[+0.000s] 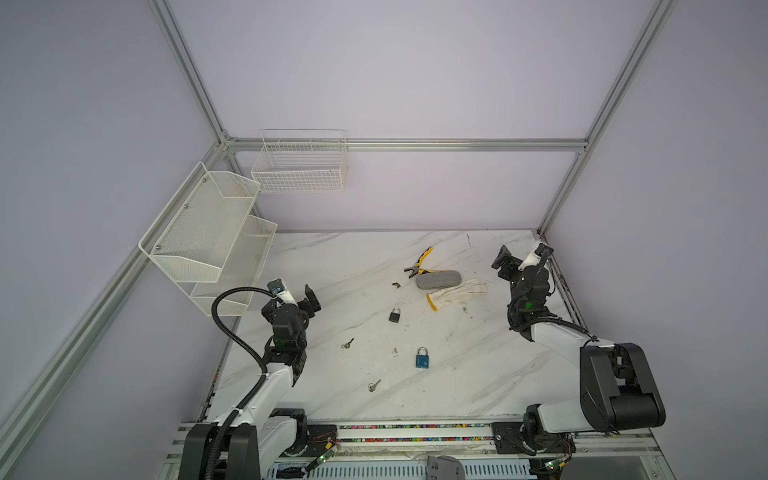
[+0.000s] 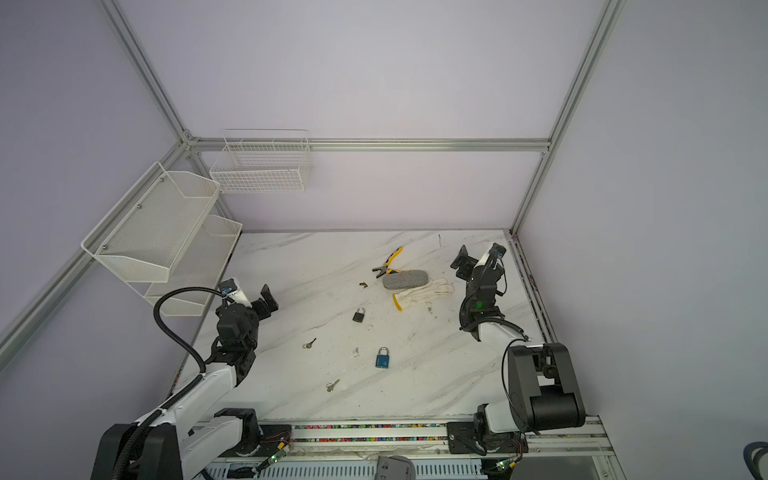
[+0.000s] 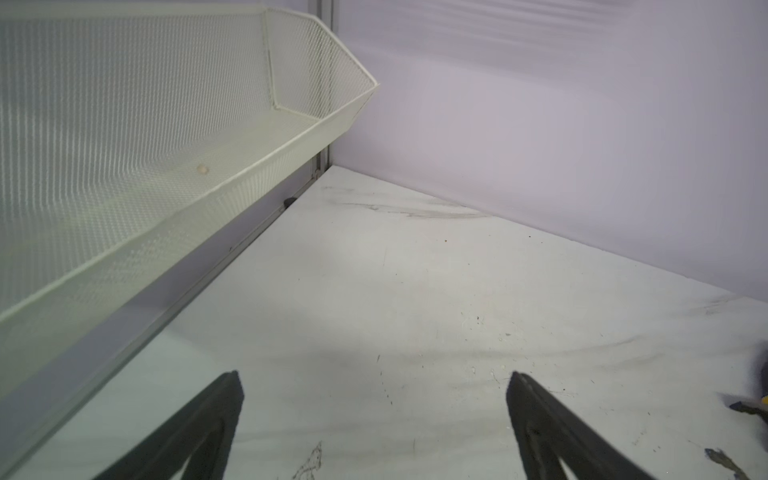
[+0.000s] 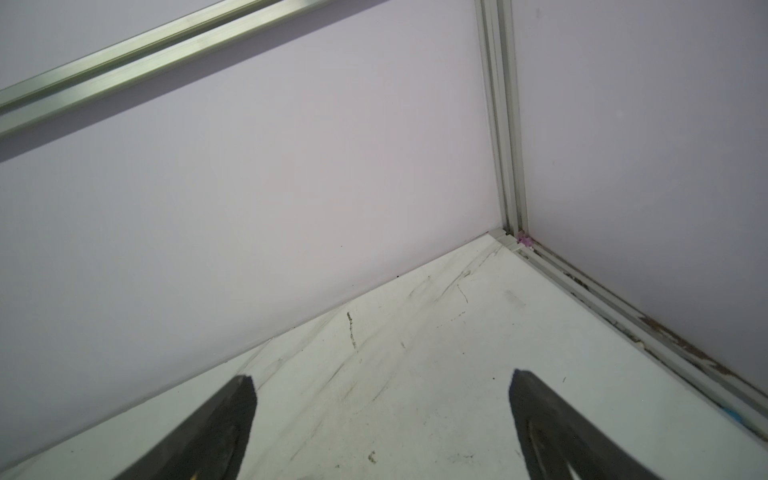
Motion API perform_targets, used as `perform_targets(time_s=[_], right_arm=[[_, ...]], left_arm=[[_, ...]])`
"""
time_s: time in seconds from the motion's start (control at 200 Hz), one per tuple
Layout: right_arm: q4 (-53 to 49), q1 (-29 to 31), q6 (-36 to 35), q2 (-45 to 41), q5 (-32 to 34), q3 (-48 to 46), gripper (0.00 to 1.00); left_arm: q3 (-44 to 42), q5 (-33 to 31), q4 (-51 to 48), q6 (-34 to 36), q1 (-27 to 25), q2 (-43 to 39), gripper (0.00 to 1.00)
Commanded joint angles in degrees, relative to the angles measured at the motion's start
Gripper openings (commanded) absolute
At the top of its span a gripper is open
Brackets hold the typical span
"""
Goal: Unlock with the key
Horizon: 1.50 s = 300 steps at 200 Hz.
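Left gripper [image 1: 299, 291], right gripper [image 1: 523, 252] spread wide, empty. Upper key [image 1: 348, 343], lower key [image 1: 374, 385] lower centre, left of blue padlock [image 1: 422, 358], black padlock [image 1: 395, 316] — risk: wrong key-lock pairing; thin key slips from pinch.

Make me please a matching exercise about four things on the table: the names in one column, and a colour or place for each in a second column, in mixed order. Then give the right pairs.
Column 1
1. blue padlock
2. black padlock
3. pliers
4. glove

Column 2
a. white, with a yellow cuff
b. farthest back of the four, yellow handles
c. nearest the front edge of the table
d. dark body, lies between the pliers and the blue padlock

Pairs: 1-c, 2-d, 3-b, 4-a
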Motion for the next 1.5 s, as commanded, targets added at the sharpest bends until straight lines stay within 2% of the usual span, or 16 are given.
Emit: perform_targets(time_s=[0.0, 0.05, 0.235, 0.285, 0.395, 0.56, 0.67, 0.86, 1.07, 1.495], right_arm=[[-10.80, -0.48, 11.95, -1.43, -2.79, -0.01, 0.97], [-12.20, -0.62, 12.49, -1.83, -6.27, 0.40, 0.97], [-22.02, -0.62, 11.48, -4.24, -11.80, 4.06, 0.97], [-24.90, -0.62, 10.23, -4.74, -12.04, 5.13, 0.97], [-27.91, -0.29, 9.89, -4.28, -17.46, 6.71, 0.97], [-33.51, 1.10, 7.99, -5.33, -21.01, 8.43, 0.97], [-37.14, 4.18, 7.59, -6.01, -21.66, 9.03, 0.97], [-43.13, 12.54, 7.57, -6.44, -22.34, 10.77, 0.97], [-47.50, 24.60, 9.63, -5.88, -22.30, 12.01, 0.97], [-54.17, 49.06, 16.39, 0.28, -14.59, 16.07, 0.90]], left_arm=[[4.91, -4.49, -7.62, -11.65, 0.46, -1.73, 1.00], [5.41, -3.00, -9.42, -12.21, 0.54, -2.12, 1.00], [8.63, 4.13, -18.20, -13.04, 0.49, -4.29, 1.00], [8.68, 6.70, -19.12, -13.07, 0.53, -5.46, 1.00], [8.47, 12.35, -20.90, -14.53, 0.47, -7.98, 1.00], [10.20, 19.05, -27.87, -15.76, 0.36, -12.06, 1.00], [10.68, 22.90, -31.66, -17.83, 0.07, -14.48, 1.00], [10.93, 26.90, -37.93, -20.58, -2.80, -17.82, 1.00], [10.91, 27.77, -43.96, -22.36, -9.09, -22.42, 1.00], [12.86, 22.63, -55.26, -30.08, -22.91, -22.99, 1.00]])
